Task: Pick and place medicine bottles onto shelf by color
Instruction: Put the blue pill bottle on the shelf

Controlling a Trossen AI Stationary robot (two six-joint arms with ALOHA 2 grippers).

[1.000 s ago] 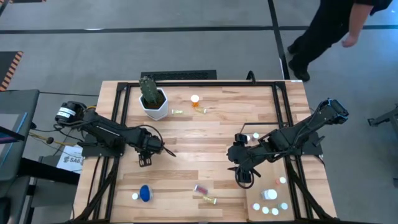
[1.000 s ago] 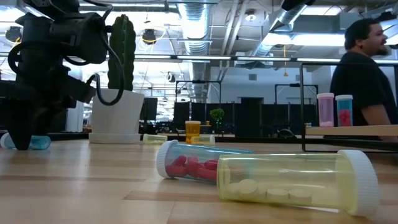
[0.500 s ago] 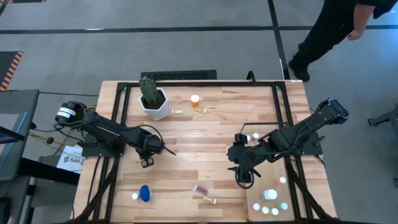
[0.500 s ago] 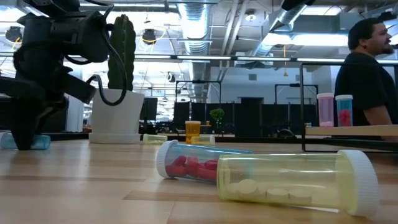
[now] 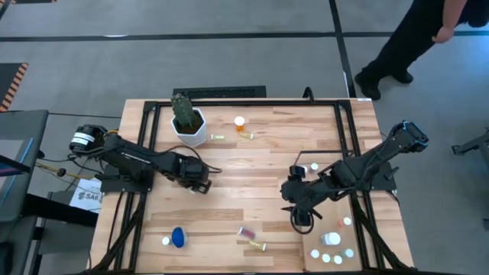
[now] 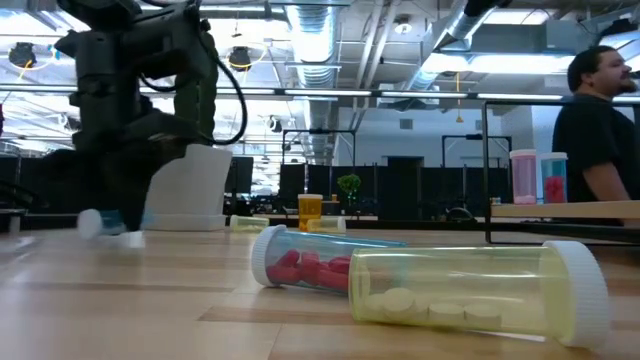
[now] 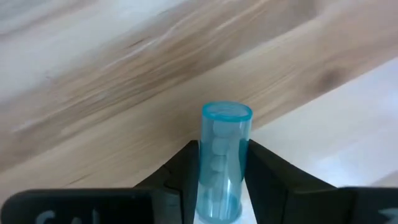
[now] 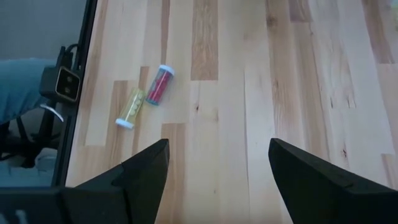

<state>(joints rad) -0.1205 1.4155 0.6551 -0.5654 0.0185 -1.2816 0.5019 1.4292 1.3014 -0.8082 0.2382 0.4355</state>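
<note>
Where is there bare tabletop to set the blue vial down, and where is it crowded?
Bare planks run across the middle, between the left gripper, shut on the blue vial, and the open right gripper. The back right, past the orange bottle, is bare too. Crowded: the shelf with its bottles, and the front around the pink bottle and yellow bottle.

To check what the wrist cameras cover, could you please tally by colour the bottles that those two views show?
blue bottle, gripped in the left gripper: 1
red bottle, lying on the table beyond the open right gripper: 1
yellow bottle, lying beside the red one: 1
Total: 3
</note>
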